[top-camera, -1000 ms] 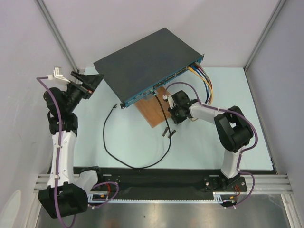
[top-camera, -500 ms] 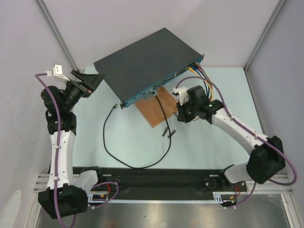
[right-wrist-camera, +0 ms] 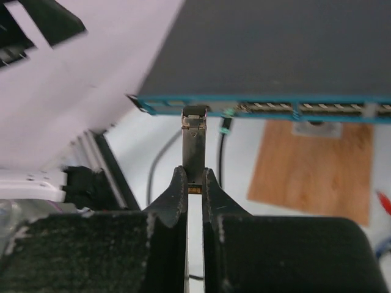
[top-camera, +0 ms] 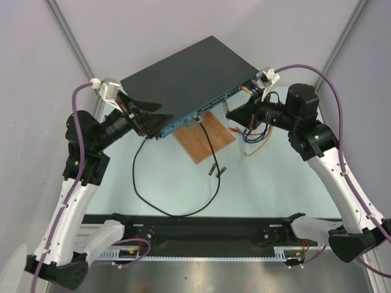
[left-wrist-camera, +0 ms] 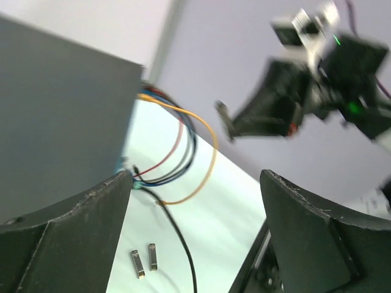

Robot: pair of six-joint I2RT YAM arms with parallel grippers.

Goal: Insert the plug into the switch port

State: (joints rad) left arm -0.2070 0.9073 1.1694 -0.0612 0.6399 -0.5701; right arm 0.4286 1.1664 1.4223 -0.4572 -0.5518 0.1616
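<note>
The plug (right-wrist-camera: 194, 143) is pinched tight in the right gripper (right-wrist-camera: 194, 183), its tip still short of the teal face of the switch (top-camera: 183, 76), which lies far and central. To my eye it is not lined up with a port yet, so lining it up and seating it are left. The left gripper (left-wrist-camera: 195, 176) hangs spread and empty by the switch's left corner.

My left arm (top-camera: 78, 183) reaches up and inward, left gripper (top-camera: 165, 114) spread wide. My right arm (top-camera: 342, 177) arches high, elbow out, right gripper (right-wrist-camera: 194, 177) pinched tight on the plug (right-wrist-camera: 193, 143); the wrist seems about level.
</note>
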